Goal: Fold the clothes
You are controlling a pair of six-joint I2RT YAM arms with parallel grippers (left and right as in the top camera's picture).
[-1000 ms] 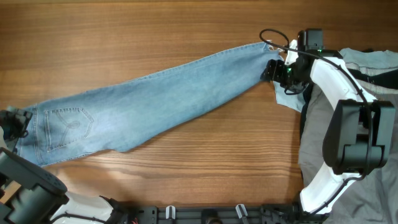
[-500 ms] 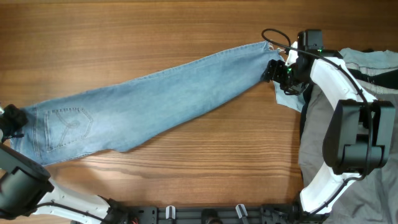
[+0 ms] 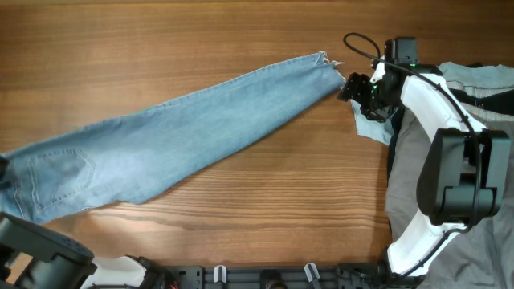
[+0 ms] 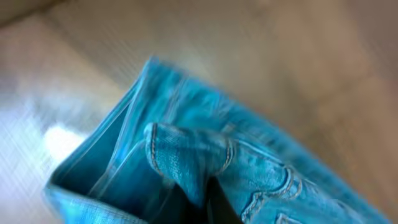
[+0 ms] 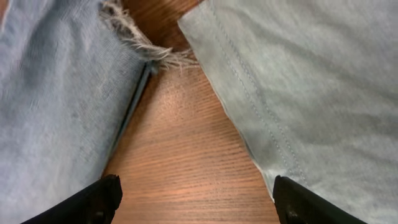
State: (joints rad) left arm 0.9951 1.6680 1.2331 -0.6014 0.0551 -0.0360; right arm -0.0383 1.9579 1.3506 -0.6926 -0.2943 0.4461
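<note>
The jeans point(image 3: 177, 136) are stretched diagonally across the table point(image 3: 241, 32), with the waist lifted at the left edge and the frayed hem point(image 5: 134, 40) at the upper right. The right gripper point(image 5: 199, 199) hangs empty, fingers spread, over bare wood between that hem and a pale blue shirt point(image 5: 311, 81). In the blurred left wrist view the waistband point(image 4: 186, 155) bunches in the left gripper point(image 4: 212, 202), clamped between its fingers.
</note>
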